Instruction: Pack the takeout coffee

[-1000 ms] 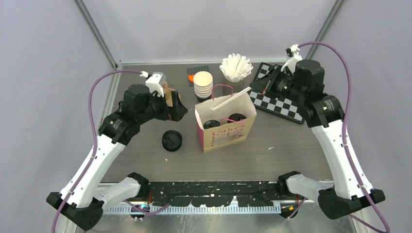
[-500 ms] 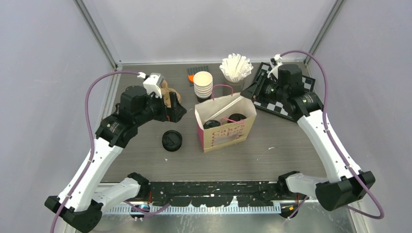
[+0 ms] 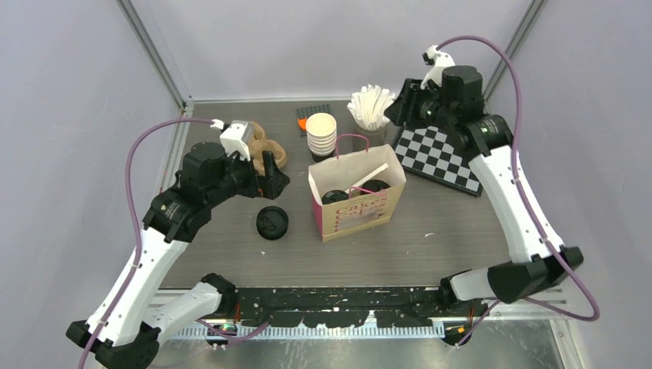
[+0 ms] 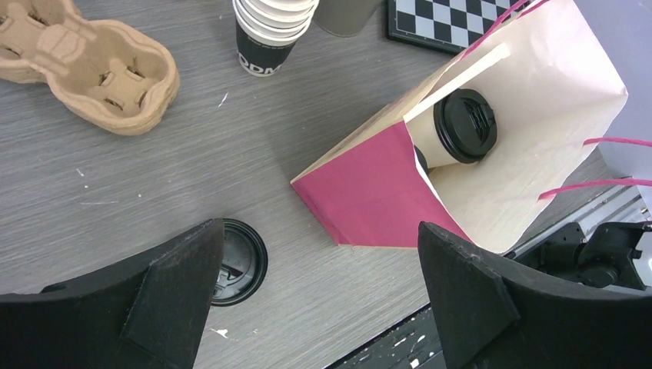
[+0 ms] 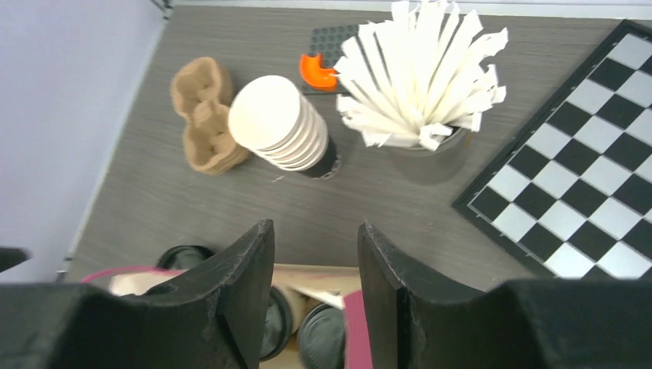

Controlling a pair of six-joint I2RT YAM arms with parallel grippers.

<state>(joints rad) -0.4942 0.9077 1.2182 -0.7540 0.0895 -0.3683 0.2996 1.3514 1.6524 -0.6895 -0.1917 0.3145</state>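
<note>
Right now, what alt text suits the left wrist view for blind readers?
An open paper bag holds a lidded coffee cup and a straw. Nearby on the table: loose lid, stacked cups, cardboard carrier. Left gripper open.

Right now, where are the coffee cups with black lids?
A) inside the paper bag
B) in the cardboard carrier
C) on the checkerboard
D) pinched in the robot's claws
A: the top view shows two lidded cups standing inside the open paper bag, and the left wrist view shows the cardboard carrier with nothing in it.
</note>
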